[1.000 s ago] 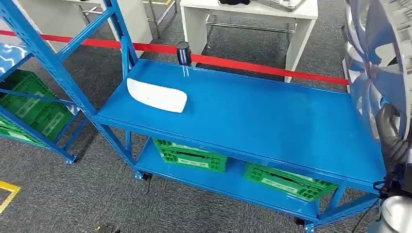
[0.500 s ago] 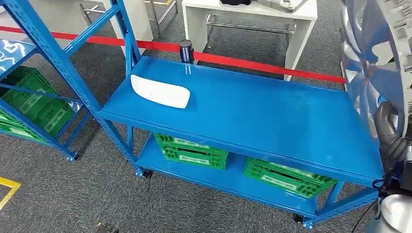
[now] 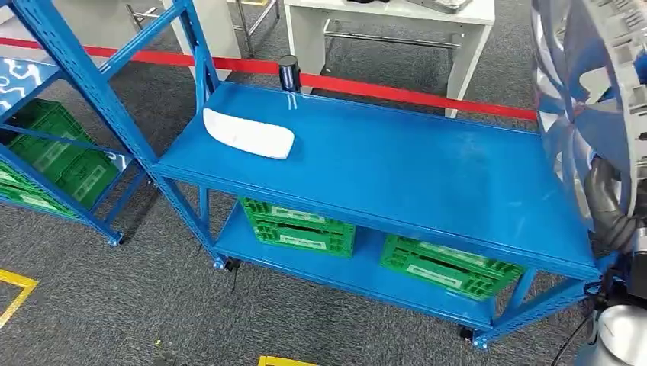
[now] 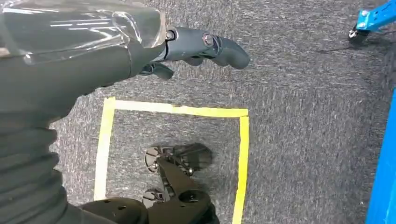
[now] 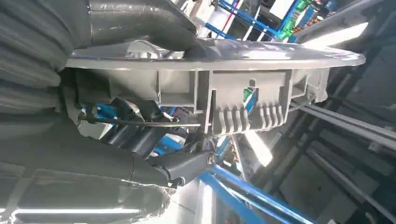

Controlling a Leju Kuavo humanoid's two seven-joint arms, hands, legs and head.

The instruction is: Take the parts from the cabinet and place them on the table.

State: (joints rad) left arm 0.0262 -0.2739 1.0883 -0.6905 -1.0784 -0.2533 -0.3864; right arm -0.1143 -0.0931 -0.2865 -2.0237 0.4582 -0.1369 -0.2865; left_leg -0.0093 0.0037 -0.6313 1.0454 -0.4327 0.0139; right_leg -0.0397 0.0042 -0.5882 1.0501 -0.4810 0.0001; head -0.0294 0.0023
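Observation:
A white oblong part [image 3: 248, 133] lies on the far left of the blue table [image 3: 427, 175]. At the right edge of the head view a large silver wheel cover [image 3: 587, 91] stands on edge above the table's right end. My right hand [image 5: 93, 154] grips it, with the thumb over the rim of the wheel cover [image 5: 261, 56] and dark fingers behind its ribbed back. My left hand [image 4: 187, 46] hangs over the grey carpet, fingers apart and holding nothing.
Two stacks of green crates [image 3: 301, 229] [image 3: 450, 267] sit on the table's lower shelf. The blue cabinet rack [image 3: 84, 91] stands to the left with more green crates [image 3: 53, 152]. A black post [image 3: 288, 72] and red tape [image 3: 412, 95] run behind, before a white table [image 3: 389, 15]. Yellow floor lines [image 4: 243, 154] lie below.
The whole picture has shifted, so the camera has moved; the table now sits slightly higher and further left. The white part stays put and my right hand keeps the wheel cover.

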